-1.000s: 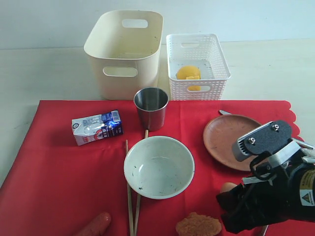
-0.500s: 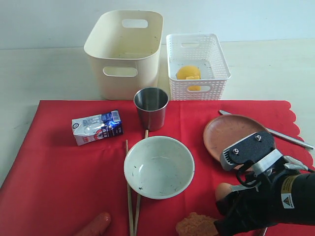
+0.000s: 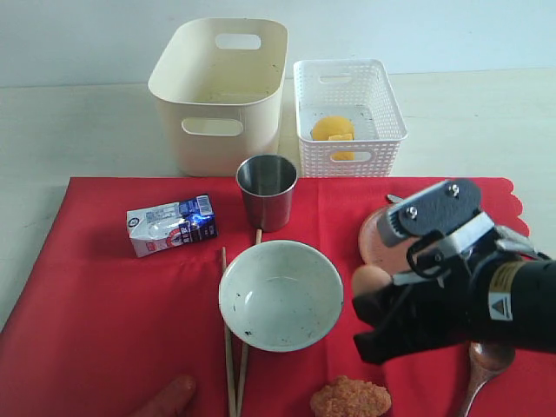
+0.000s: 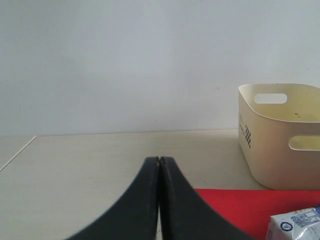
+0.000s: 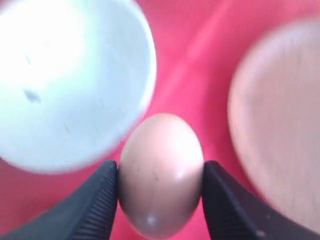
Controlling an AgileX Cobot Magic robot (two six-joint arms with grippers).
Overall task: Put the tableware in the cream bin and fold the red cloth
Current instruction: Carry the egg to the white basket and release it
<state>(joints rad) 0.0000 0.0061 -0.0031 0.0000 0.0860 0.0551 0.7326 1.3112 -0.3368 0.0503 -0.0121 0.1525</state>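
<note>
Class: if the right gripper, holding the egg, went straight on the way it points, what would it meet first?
Probably the red cloth, in the gap between the white bowl and brown plate; depth is unclear.

Black arm (image 3: pixel 452 317), grey two-screw bracket (image 3: pixel 430 213), looped cable (image 3: pixel 432 258), warning-triangle sticker (image 3: pixel 499 306), ribbed right pincer (image 5: pixel 160 187).

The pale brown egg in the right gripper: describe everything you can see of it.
The pale brown egg is smooth-shelled and whole, with no crack showing. The right gripper is shut on it, its black ribbed fingers pressing opposite sides. It appears held clear of the red cloth, over the gap between the white speckled bowl and the round brown plate. Nothing else touches it.
</note>
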